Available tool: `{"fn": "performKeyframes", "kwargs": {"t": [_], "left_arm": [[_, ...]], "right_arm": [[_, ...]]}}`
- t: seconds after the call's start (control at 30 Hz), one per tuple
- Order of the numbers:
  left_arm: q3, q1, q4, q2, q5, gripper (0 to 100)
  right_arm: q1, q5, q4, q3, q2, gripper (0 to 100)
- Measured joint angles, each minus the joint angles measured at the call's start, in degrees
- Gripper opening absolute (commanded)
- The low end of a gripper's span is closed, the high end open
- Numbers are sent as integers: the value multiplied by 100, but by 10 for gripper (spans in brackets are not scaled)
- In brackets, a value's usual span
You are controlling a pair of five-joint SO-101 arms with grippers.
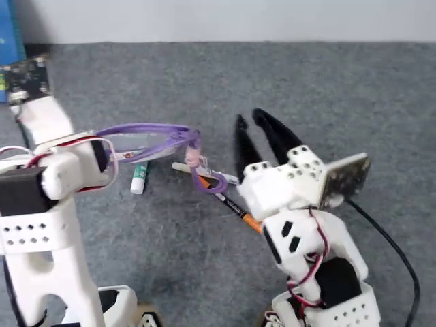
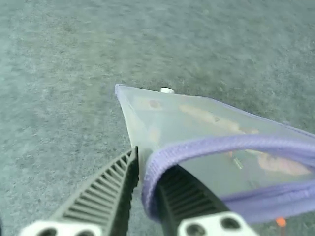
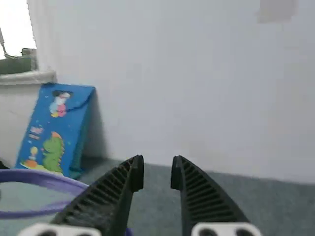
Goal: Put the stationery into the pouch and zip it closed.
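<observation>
— Well, what's around your pouch (image 1: pixel 139 143)?
— Your left gripper (image 2: pixel 145 157) clenches its rim, toward the table's (image 1: pixel 340 82) left edge. One glue stick (image 1: pixel 138 178), one pen (image 1: pixel 204 172) and one pencil (image 1: pixel 235 208) lie just beside. Your right gripper (image 1: pixel 248 117) hangs released.

Grey, speckled, felt-like counter (image 1: pixel 327 88). White wall (image 1: pixel 238 20) runs along its far edge. Blue cartoon-print folder (image 3: pixel 54 128) at far left corner, stood on its lower edge, leaning back vs. wall; green dinosaur + other small figs on front. White ledge (image 3: pixel 27 77) just behind folder's top, w/ dark green item on it, can't ID. Faint greyish patch (image 3: pixel 278 10) high on wall.
</observation>
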Motion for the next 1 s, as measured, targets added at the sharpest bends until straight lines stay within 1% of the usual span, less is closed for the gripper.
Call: {"fn": "performKeyframes", "kwargs": {"t": [0.1, 0.2, 0.53, 0.77, 1.0], "left_arm": [[0, -334, 0, 0, 0, 12], [0, -519, 0, 0, 0, 12], [0, -1108, 0, 0, -9, 12], [0, -1125, 0, 0, -9, 12], [0, -1125, 0, 0, -9, 12]], "right_arm": [[325, -62, 738, 0, 290, 156], [484, -53, 1178, 9, 985, 154], [536, 870, 1336, 0, 3534, 158], [-35, 1398, 1266, 0, 4941, 157], [-457, 1451, 659, 0, 5723, 155]]}}
